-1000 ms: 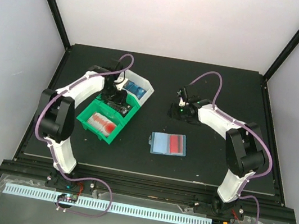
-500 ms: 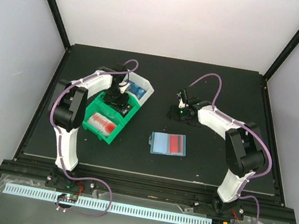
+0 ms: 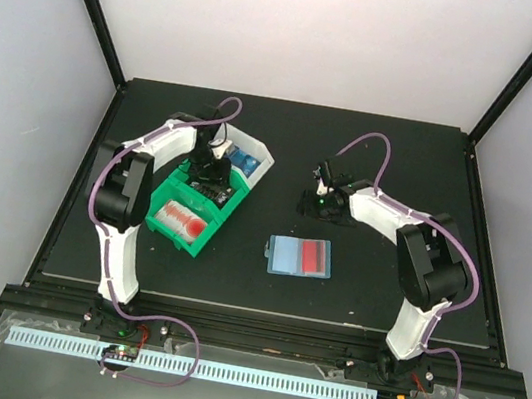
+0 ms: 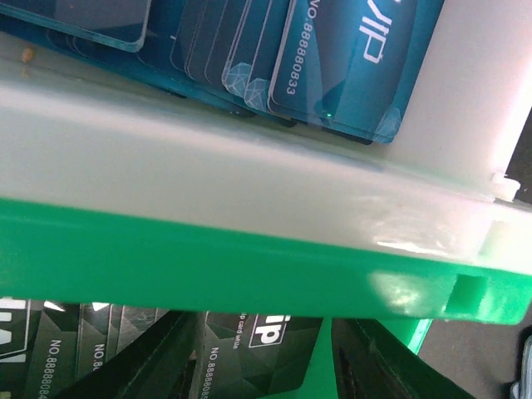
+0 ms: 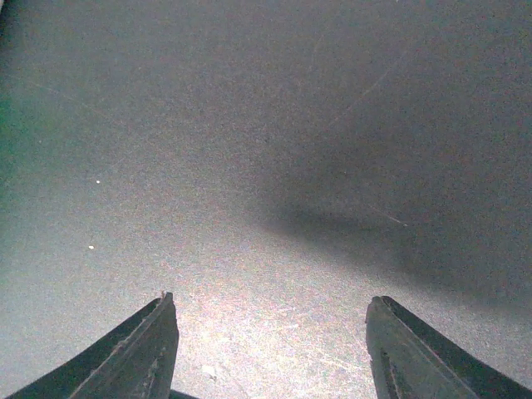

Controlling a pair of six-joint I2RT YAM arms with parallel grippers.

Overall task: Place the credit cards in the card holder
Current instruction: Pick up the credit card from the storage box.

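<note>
The teal-blue card holder [image 3: 287,256] lies open on the black table with a red card [image 3: 314,257] on its right half. My left gripper [image 3: 211,173] hangs in the back compartment of the green bin [image 3: 168,194]. In the left wrist view its jaws [image 4: 262,332] stand open on either side of a black card [image 4: 274,353], with more black cards [image 4: 75,357] beside it. Red-and-white cards [image 3: 182,217] fill the bin's front compartment. Blue cards [image 4: 349,66] lie in the white bin [image 3: 262,163]. My right gripper [image 3: 308,201] is open and empty just above the bare table [image 5: 272,301].
The green and white bins stand side by side at the left middle of the table, the green wall [image 4: 249,274] close in front of the left wrist camera. Black frame posts [image 3: 95,0] and white walls enclose the table.
My left arm has swung its elbow inward and the gripper has shifted slightly toward the back of the green bin. The right arm has moved slightly and the card holder has not moved.
</note>
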